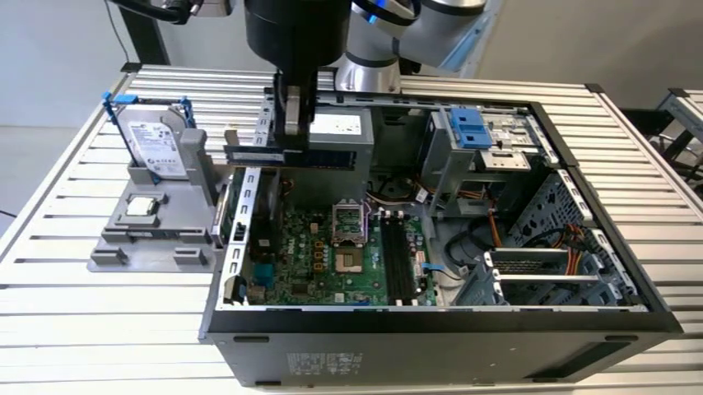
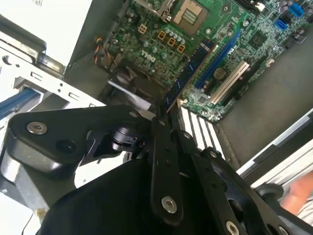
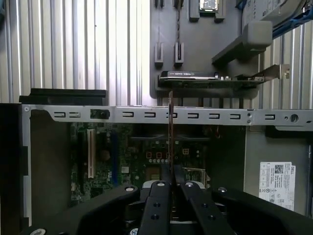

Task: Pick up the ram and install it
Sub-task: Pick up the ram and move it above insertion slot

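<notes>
The ram (image 1: 291,155) is a thin dark blue stick. It hangs level over the back left corner of the open computer case (image 1: 439,346), above the motherboard (image 1: 329,255). My gripper (image 1: 293,141) is shut on the ram's middle from above. In the second wrist view the ram (image 2: 191,71) juts out from the gripper (image 2: 161,120) over the green board. In the first wrist view the ram (image 3: 170,127) shows edge-on between the fingers (image 3: 160,188). The black memory slots (image 1: 398,257) lie further toward the exterior view's right and front.
A grey fixture (image 1: 154,239) stands at the case's left in the exterior view. It holds a silver hard drive with blue bracket (image 1: 154,140) and a small square chip (image 1: 141,206). A black card (image 3: 190,76) stands in the fixture. Drive cages and cables (image 1: 495,206) crowd the case's right.
</notes>
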Controlling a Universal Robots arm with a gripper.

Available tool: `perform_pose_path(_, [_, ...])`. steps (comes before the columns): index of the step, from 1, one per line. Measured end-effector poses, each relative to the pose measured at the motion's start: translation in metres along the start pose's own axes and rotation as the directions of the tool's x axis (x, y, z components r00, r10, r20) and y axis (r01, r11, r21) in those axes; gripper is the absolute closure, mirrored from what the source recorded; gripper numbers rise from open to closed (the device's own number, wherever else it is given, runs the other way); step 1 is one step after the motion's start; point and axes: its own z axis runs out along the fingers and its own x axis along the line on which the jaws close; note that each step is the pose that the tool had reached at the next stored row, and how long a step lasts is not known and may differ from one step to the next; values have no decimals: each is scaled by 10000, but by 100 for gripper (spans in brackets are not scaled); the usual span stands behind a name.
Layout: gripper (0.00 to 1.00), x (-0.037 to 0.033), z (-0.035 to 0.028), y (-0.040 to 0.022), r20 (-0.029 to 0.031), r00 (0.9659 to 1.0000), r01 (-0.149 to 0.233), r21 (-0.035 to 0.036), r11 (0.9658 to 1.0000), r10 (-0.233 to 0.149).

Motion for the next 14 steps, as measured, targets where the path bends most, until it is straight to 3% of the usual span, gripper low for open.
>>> perform_pose_path(9, [100,-2,-6,-158,0,10000,0,1,10000,0])
perform_pose_path(14, [100,-4,-13,-317,0,10000,-1,-1,10000,1])
